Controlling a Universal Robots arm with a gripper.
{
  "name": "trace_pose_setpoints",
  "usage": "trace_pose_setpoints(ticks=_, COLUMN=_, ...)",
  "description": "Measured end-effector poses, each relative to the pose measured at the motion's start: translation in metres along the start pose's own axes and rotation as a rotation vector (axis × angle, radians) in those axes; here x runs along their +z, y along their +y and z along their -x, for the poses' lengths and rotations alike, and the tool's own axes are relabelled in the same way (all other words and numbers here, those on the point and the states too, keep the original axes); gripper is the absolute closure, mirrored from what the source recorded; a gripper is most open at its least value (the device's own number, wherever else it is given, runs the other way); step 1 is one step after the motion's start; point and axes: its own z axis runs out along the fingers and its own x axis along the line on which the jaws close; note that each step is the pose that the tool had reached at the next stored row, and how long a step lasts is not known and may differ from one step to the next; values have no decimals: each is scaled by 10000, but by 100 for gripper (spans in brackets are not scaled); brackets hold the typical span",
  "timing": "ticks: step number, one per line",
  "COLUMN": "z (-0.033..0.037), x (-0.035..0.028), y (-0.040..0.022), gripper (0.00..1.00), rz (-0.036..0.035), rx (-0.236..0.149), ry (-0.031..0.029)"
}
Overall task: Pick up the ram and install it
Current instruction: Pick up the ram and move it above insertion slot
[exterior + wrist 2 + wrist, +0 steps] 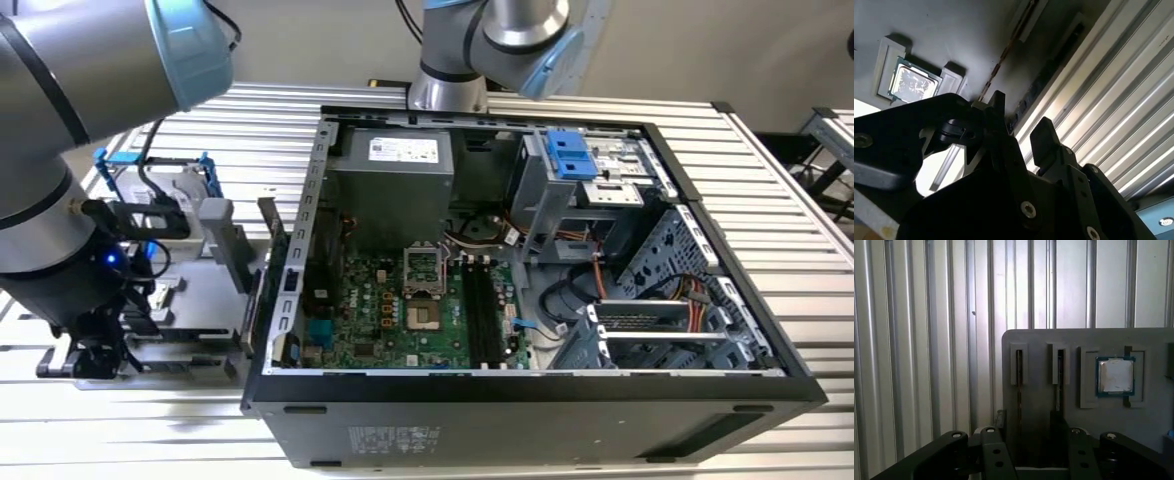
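Observation:
The ram (1018, 390) is a thin dark stick with a brownish edge, seen edge-on in a slot of the grey holder plate (1039, 340). In the second wrist view the ram (1004, 52) runs up to my fingertips. My gripper (1028, 421) is open, with one black finger on each side of the ram's slot and nothing gripped. The second wrist view also shows my gripper (1021, 120) with its fingers apart. In the exterior view my gripper (96, 358) hangs low over the grey holder, at the view's left of the open computer case (747, 385).
A square CPU chip (1115, 376) sits in a pocket on the same plate, and a second slot (1059, 375) lies between it and the ram. A blue-handled drive frame (140, 165) stands on the holder. The motherboard (400, 320) lies inside the case. Ribbed aluminium table (914, 340) surrounds everything.

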Motion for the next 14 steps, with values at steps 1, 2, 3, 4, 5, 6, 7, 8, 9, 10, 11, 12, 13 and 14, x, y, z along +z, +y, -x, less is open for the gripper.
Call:
trace_pose_setpoints(ticks=1, z=-1, x=15, y=1, gripper=0, rz=1, rx=-1, ry=1)
trace_pose_setpoints(ticks=2, z=-4, x=29, y=2, gripper=0, rz=1, rx=0, ry=2)
trace_pose_setpoints(ticks=3, z=-11, x=41, y=2, gripper=0, rz=3, rx=0, ry=4)
trace_pose_setpoints(ticks=4, z=-20, x=52, y=1, gripper=0, rz=2, rx=0, ry=2)
trace_pose_setpoints(ticks=5, z=-30, x=63, y=1, gripper=0, rz=3, rx=1, ry=2)
trace_pose_setpoints(ticks=6, z=-40, x=73, y=1, gripper=0, rz=2, rx=2, ry=2)
trace_pose_setpoints(ticks=7, z=-49, x=84, y=0, gripper=0, rz=2, rx=1, ry=2)
trace_pose_setpoints(ticks=8, z=-54, x=97, y=-1, gripper=0, rz=1, rx=0, ry=1)
trace_pose_setpoints(ticks=9, z=-59, x=109, y=-1, gripper=0, rz=1, rx=1, ry=1)
trace_pose_setpoints(ticks=10, z=-63, x=120, y=-2, gripper=0, rz=0, rx=1, ry=1)
trace_pose_setpoints(ticks=11, z=-66, x=131, y=-1, gripper=0, rz=0, rx=1, ry=0)
trace_pose_setpoints(ticks=12, z=-67, x=141, y=-1, gripper=0, rz=1, rx=2, ry=1)
trace_pose_setpoints(ticks=13, z=-68, x=151, y=-1, gripper=0, rz=2, rx=1, ry=2)
trace_pose_setpoints(ticks=14, z=-68, x=160, y=-2, gripper=0, rz=2, rx=1, ry=2)
